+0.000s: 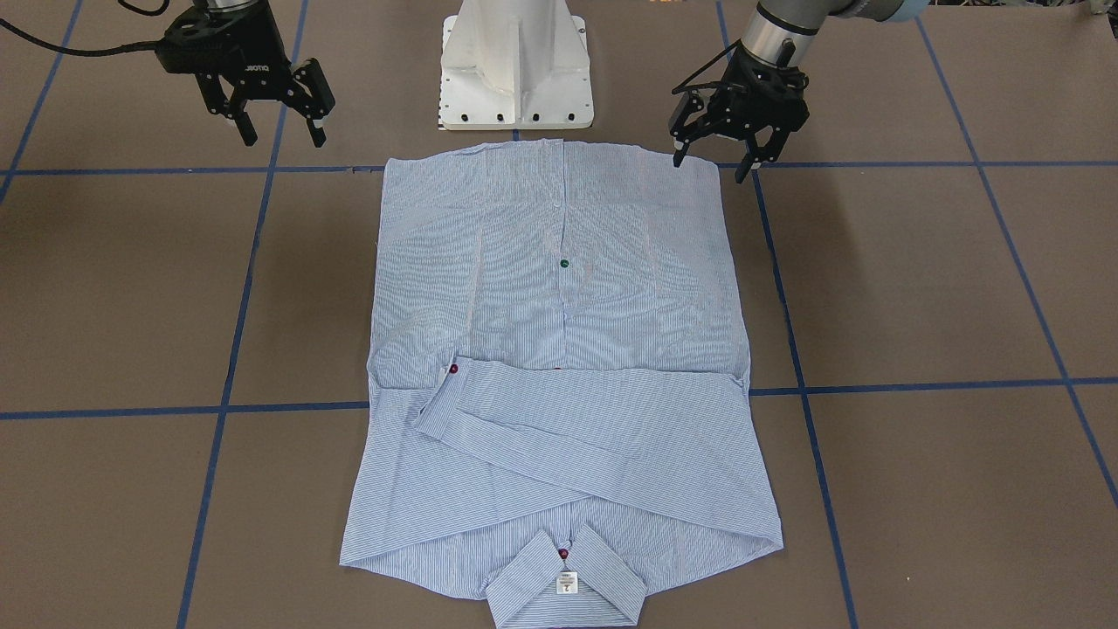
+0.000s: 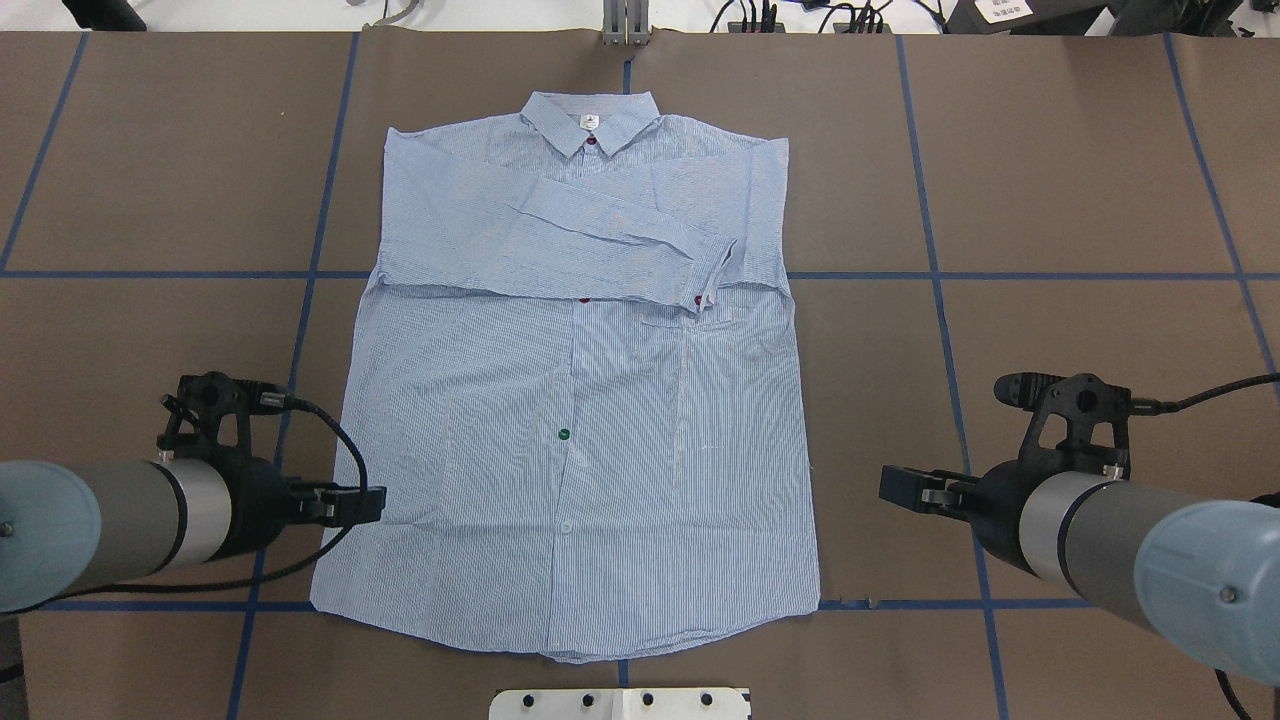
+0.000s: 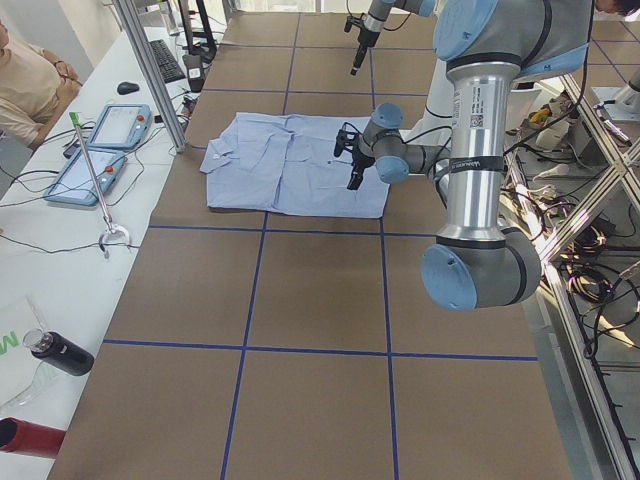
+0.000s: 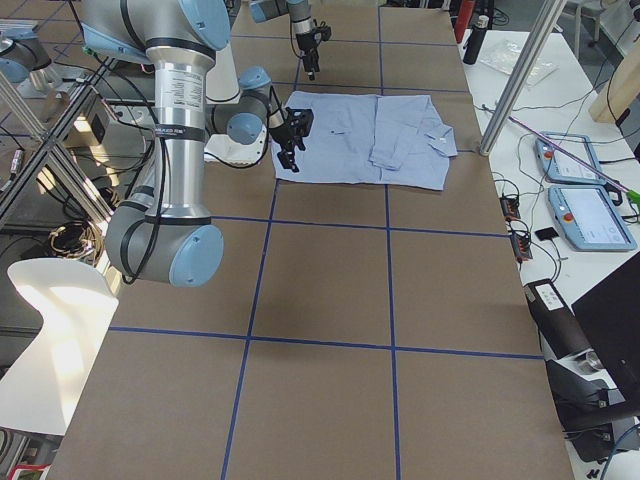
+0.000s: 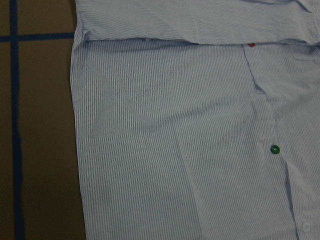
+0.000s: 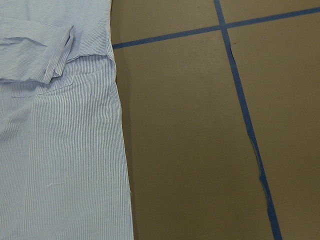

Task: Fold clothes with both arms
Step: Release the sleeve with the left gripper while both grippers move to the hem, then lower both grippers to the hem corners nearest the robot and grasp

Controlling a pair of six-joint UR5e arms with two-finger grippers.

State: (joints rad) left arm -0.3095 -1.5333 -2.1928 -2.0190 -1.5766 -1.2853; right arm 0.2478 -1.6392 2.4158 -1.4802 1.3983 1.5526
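The light blue striped shirt (image 1: 559, 349) lies flat and buttoned on the brown table, with its collar (image 2: 590, 125) away from the robot and its hem near the base. Both sleeves are folded across the chest, one cuff (image 2: 712, 280) on top. It also shows in the left wrist view (image 5: 175, 125) and the right wrist view (image 6: 60, 150). My left gripper (image 1: 709, 166) is open and empty, and hovers at the shirt's side edge near the hem (image 2: 360, 505). My right gripper (image 1: 284, 138) is open and empty, and stands apart from the opposite edge (image 2: 895, 485).
The white pedestal base (image 1: 515, 70) stands just behind the hem. Blue tape lines (image 2: 940, 275) cross the brown table cover. Beyond the collar end there is a side bench with tablets (image 3: 100, 150), and a person (image 3: 30, 80) sits there.
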